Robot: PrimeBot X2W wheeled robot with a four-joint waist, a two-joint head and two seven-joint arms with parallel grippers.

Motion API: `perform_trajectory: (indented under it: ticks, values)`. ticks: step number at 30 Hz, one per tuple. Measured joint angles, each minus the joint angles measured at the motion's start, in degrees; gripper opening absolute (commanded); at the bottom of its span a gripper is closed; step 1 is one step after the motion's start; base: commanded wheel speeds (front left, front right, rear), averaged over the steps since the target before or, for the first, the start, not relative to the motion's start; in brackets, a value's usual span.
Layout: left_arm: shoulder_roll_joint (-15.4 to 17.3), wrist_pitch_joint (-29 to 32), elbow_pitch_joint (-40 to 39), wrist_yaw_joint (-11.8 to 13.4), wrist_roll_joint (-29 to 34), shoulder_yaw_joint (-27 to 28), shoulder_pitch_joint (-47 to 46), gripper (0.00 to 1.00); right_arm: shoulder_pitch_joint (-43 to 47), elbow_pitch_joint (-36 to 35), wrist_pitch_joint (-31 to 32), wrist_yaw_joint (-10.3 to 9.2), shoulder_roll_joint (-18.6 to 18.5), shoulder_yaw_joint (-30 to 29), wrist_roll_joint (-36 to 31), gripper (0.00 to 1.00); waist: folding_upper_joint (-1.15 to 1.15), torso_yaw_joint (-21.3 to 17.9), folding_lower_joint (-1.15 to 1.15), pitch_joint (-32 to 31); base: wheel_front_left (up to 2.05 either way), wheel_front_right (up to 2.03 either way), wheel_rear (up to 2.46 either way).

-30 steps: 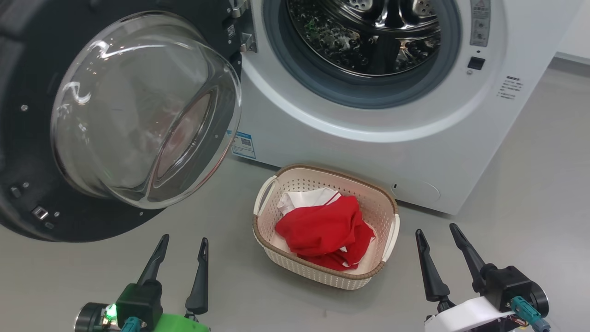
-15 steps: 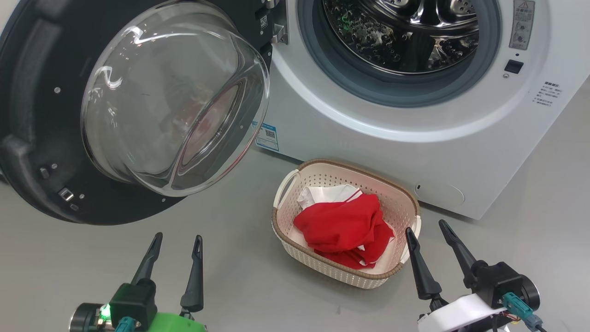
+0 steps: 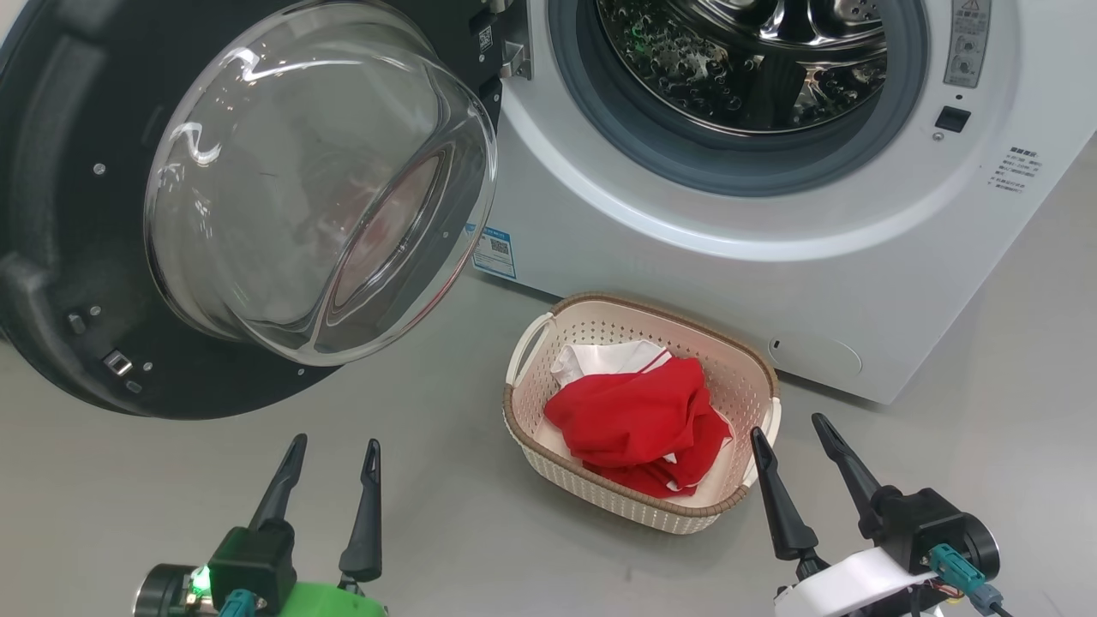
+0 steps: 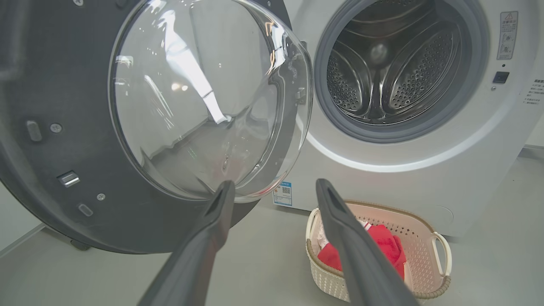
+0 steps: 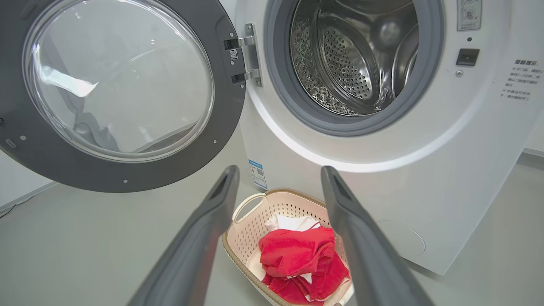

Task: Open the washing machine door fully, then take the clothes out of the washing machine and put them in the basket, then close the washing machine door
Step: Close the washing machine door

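The washing machine door [image 3: 283, 197], glossy black around a clear bulging glass bowl, stands swung wide at ten o'clock from the basket [image 3: 600, 305]. The white washing machine [image 3: 686, 274] sits at twelve, its perforated steel drum [image 3: 746, 60] shining. Red clothes [image 3: 638, 420] and a white piece lie heaped in the cream basket on the floor [image 3: 446, 531]. The left claw [image 3: 335, 442] at nine and the right claw [image 3: 787, 426] at three hover spread, holding nothing.

place: laundry area | evidence: white front-loading washing machine [image 3: 686, 283]; basket [image 3: 600, 494] of clothes [image 3: 634, 420] on grey floor [image 3: 428, 488]
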Motion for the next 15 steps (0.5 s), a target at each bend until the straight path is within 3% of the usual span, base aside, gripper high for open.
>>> perform_trajectory:
  ticks: [1, 3, 4, 15]
  values:
    - [0.0, 0.0, 0.1, 0.0, 0.0, 0.0, 0.0, 0.49, -0.1, 0.1, 0.0, 0.0, 0.0, 0.0, 0.0, 1.0, 0.0, 0.0, 0.0, 0.0, 0.0, 0.0, 0.0]
    - [0.0, 0.1, 0.2, 0.0, -0.2, 0.0, 0.0, 0.11, -0.2, 0.1, 0.0, 0.09, 0.0, 0.0, 0.0, 1.0, 0.0, 0.0, 0.0, 0.0, 0.0, 0.0, 0.0]
    - [0.0, 0.1, 0.2, 0.0, -0.6, 0.0, 0.0, 0.0, -0.3, 0.2, 0.0, 0.09, 0.0, 0.0, 0.0, 1.0, 0.0, 0.0, 0.0, 0.0, 0.0, 0.0, 0.0]
    - [-0.3, -0.8, -0.4, 0.0, -2.6, -0.1, -0.1, 0.0, -0.4, 0.9, 0.0, 0.14, 0.0, 0.2, 0.0, 1.0, 0.0, 0.1, 0.0, -0.5, 0.0, 0.0, 0.0]
